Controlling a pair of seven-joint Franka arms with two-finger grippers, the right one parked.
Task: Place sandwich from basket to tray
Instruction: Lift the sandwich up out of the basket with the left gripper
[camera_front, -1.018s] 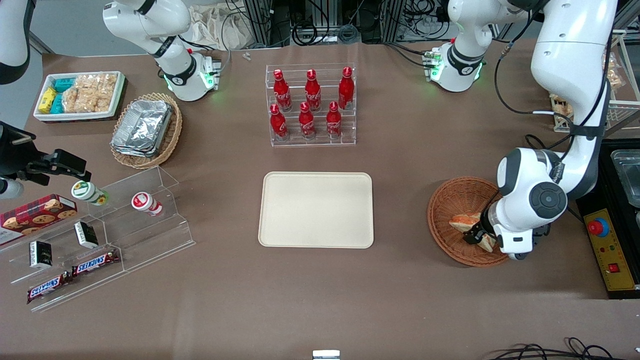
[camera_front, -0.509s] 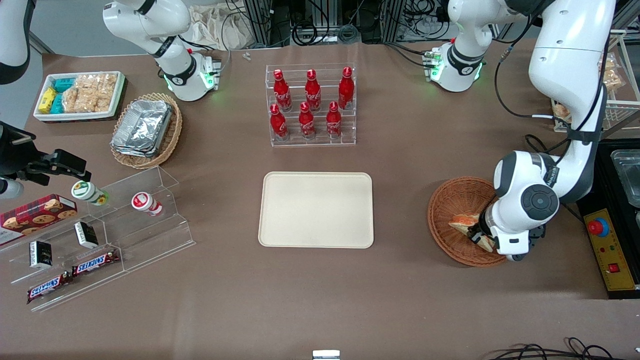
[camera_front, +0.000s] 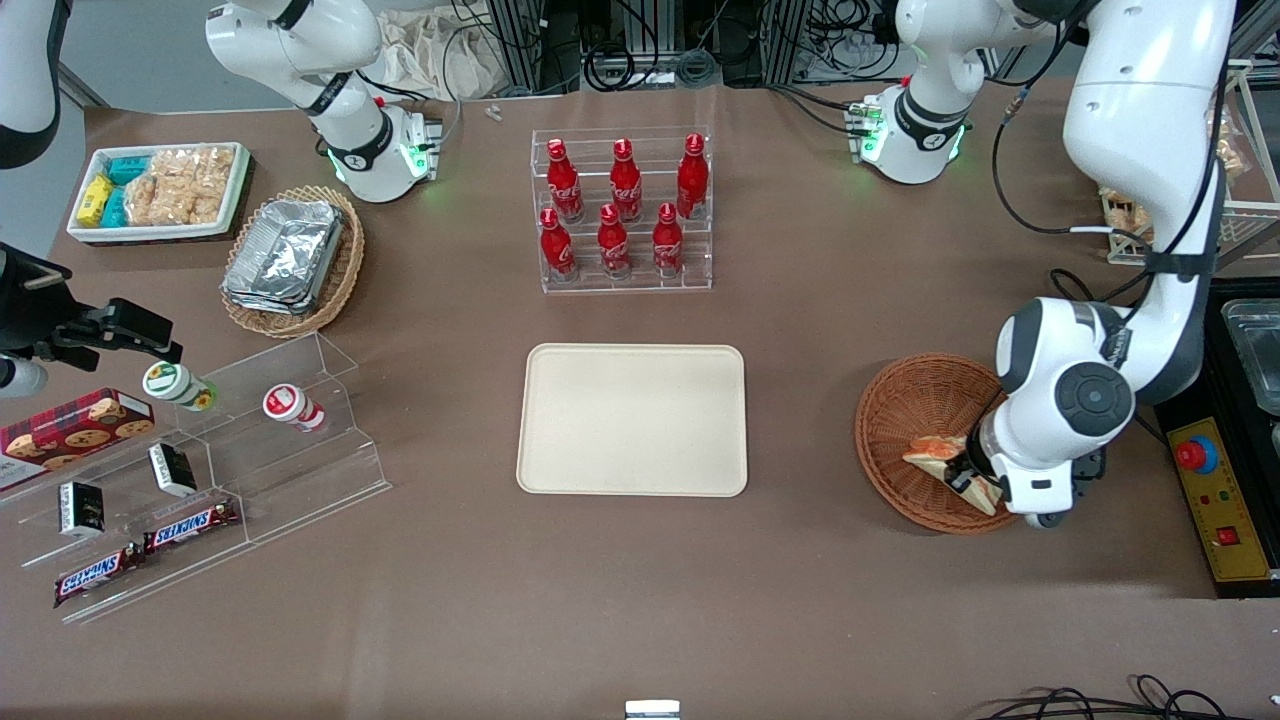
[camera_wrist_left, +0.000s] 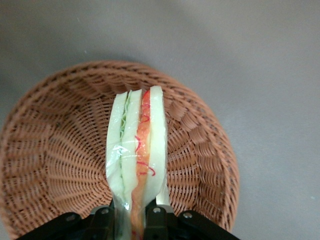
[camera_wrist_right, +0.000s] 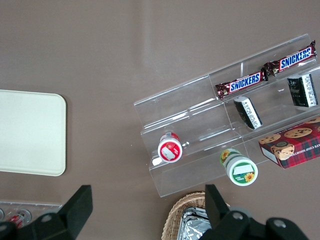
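The sandwich (camera_front: 940, 452), a cream bread wedge with orange-red filling in clear wrap, is over the round reddish-brown basket (camera_front: 905, 420) at the working arm's end of the table. My left gripper (camera_front: 968, 478) is shut on the sandwich. The left wrist view shows the sandwich (camera_wrist_left: 137, 145) clamped between the fingers (camera_wrist_left: 159, 216) of the gripper (camera_wrist_left: 132, 220), standing on edge above the basket's floor (camera_wrist_left: 60, 160). The cream-beige tray (camera_front: 632, 419) lies bare in the middle of the table, apart from the basket, and also shows in the right wrist view (camera_wrist_right: 30, 132).
A clear rack of red bottles (camera_front: 622, 210) stands farther from the front camera than the tray. A tan oval basket of foil containers (camera_front: 290, 258), a white snack box (camera_front: 160, 190) and a clear tiered stand with snacks (camera_front: 200, 470) are toward the parked arm's end. A control box (camera_front: 1215, 495) sits beside the basket.
The gripper with the sandwich shifted slightly within the basket; the sandwich now looks a little raised and nearer the front camera. Nothing else moved.
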